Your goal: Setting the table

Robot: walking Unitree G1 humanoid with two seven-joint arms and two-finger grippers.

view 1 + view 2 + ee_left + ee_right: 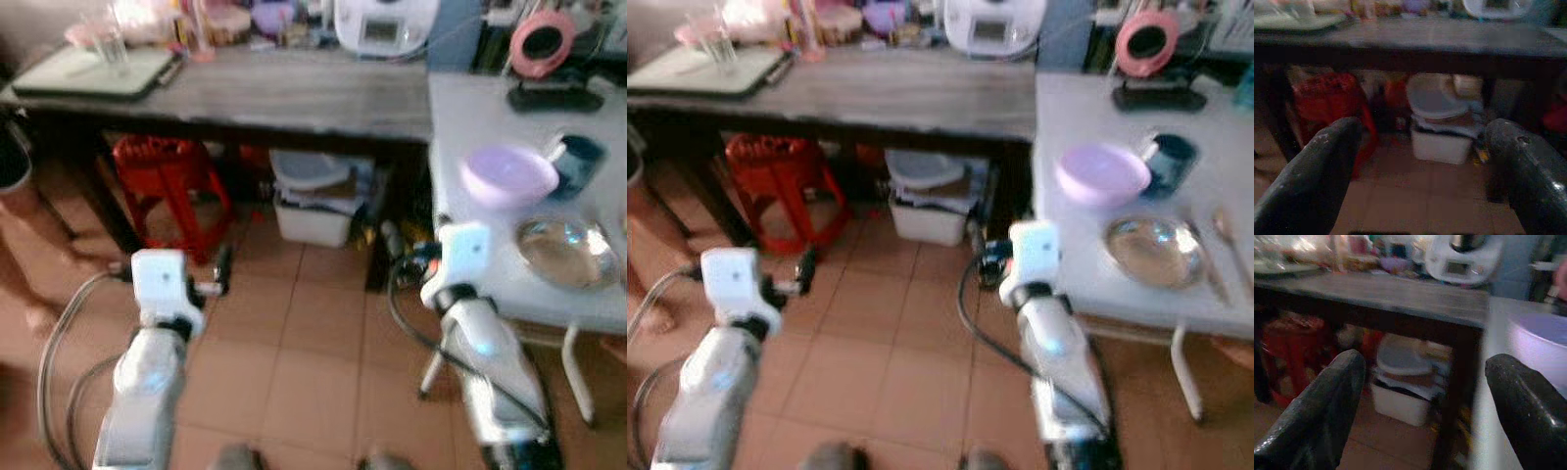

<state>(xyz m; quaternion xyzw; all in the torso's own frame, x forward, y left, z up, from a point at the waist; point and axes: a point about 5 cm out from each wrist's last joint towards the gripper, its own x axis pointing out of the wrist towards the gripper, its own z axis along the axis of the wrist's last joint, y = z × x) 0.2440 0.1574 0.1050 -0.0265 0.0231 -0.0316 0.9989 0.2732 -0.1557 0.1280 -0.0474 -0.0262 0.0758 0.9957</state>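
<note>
Your left gripper (1422, 147) and right gripper (1422, 377) both hang with jaws wide, holding nothing. The lavender bowl (507, 174) sits on the white table (460, 117) beside the metal plate (566, 252); your right eye view adds a spoon (1227, 235).

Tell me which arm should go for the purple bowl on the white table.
Right. The right gripper is open beside the white table, and the purple bowl sits near that edge. The left gripper, also open, faces the red stool under the dark table, farther off.
</note>
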